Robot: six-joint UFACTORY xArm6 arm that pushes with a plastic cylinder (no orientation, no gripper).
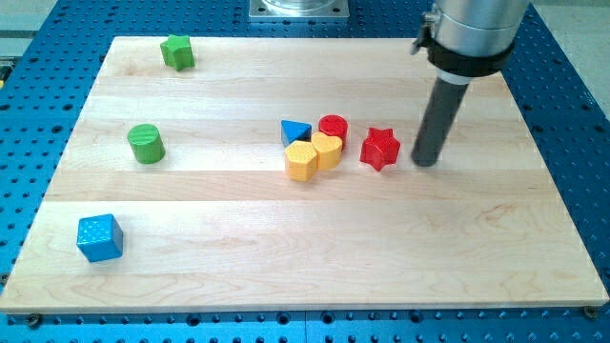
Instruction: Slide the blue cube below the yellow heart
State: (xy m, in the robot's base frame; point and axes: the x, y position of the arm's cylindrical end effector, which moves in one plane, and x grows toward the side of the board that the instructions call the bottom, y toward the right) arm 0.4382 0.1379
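Observation:
The blue cube (100,237) sits near the board's bottom left corner. The yellow heart (327,150) lies near the board's middle, touching a yellow hexagon (301,161) on its left, with a red cylinder (333,126) just above it. My tip (426,160) rests on the board just right of a red star (379,148), far to the right of the blue cube.
A blue triangle (294,131) lies left of the red cylinder. A green cylinder (147,144) stands at the left and a green star-like block (177,51) at the top left. The wooden board (315,267) lies on a blue perforated table.

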